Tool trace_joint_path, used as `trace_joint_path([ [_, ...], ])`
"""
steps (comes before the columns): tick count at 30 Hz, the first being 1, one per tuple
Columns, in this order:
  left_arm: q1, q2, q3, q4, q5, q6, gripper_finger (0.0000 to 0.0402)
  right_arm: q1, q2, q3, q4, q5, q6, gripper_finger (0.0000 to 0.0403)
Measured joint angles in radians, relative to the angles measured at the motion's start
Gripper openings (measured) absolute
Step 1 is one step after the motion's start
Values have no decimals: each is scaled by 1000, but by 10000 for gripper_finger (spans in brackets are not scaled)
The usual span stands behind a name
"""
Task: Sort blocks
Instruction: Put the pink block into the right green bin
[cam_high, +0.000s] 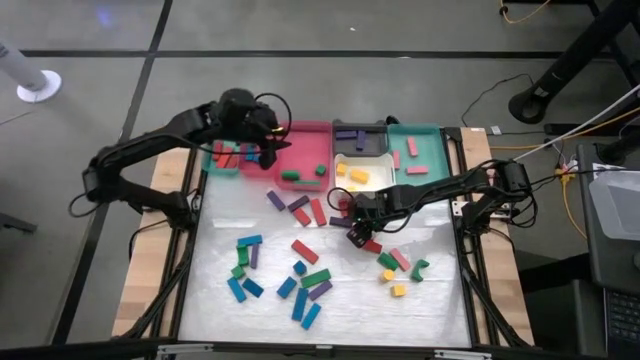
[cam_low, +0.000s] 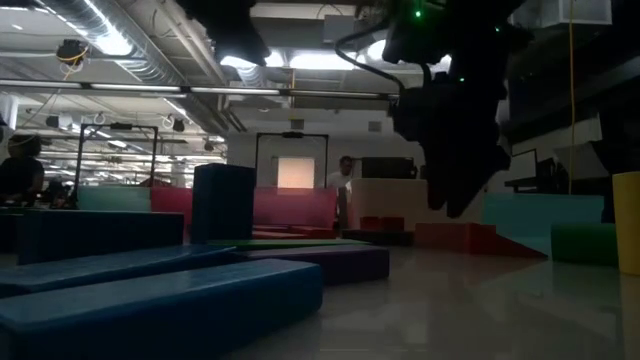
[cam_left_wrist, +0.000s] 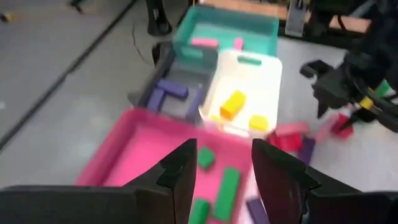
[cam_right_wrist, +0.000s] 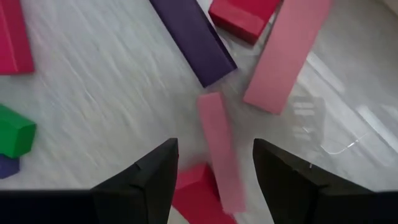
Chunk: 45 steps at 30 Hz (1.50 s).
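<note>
Two arms: both at work over the table (cam_high: 215, 305); left gripper (cam_high: 268, 152) at the far trays, right gripper (cam_high: 358, 222) mid-table among loose blocks
High view: scattered blocks (cam_high: 300, 280) spread across the white mat; pink tray (cam_high: 325, 135) beside a black tray (cam_high: 362, 131), white tray (cam_high: 383, 166) and teal tray (cam_high: 432, 140)
Left wrist view: left gripper (cam_left_wrist: 219, 165) hangs above the pink tray (cam_left_wrist: 130, 149), fingers parted, nothing between them; green blocks (cam_left_wrist: 227, 190) lie in the tray straight below the gap; yellow blocks (cam_left_wrist: 233, 104) in the white tray (cam_left_wrist: 270, 71), purple blocks (cam_left_wrist: 166, 92) in the black tray (cam_left_wrist: 163, 56) — contents the high view barely resolves
Right wrist view: right gripper (cam_right_wrist: 214, 168) part open and empty; a slim pink block (cam_right_wrist: 217, 146) lies flat between the fingers, running lengthwise into the gap; a red block (cam_right_wrist: 196, 196) just beside it, possibly touching; purple block (cam_right_wrist: 189, 37) and wider pink block (cam_right_wrist: 287, 53) farther ahead
Low view: dim; right arm (cam_low: 455, 110) hangs dark over a red block, blue blocks (cam_low: 170, 295) in the foreground; a person (cam_low: 344, 190) stands in the room beyond
</note>
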Motion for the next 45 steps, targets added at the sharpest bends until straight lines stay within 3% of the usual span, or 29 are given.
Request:
trace_joint_path([
  [9,-17,-50,0,-279,6,-102,141,0,62,-11,8,34,-11,186],
  [19,-113,-87,0,-714,37,-176,141,0,102,2,-12,13,-12,54],
  [27,-203,-86,-1,-923,75,-398,141,-10,55,156,-231,16,-69,52],
  [32,-247,-86,-1,-905,75,-418,141,-31,39,343,-568,169,-168,68],
  [38,-291,-86,-1,-873,74,-447,141,-93,38,514,-901,438,-248,59],
  [41,-315,-86,-1,-865,74,-455,141,-143,36,529,-942,553,-298,55],
  [45,-347,-86,-1,-854,73,-469,141,-238,29,506,-934,579,-407,68],
])
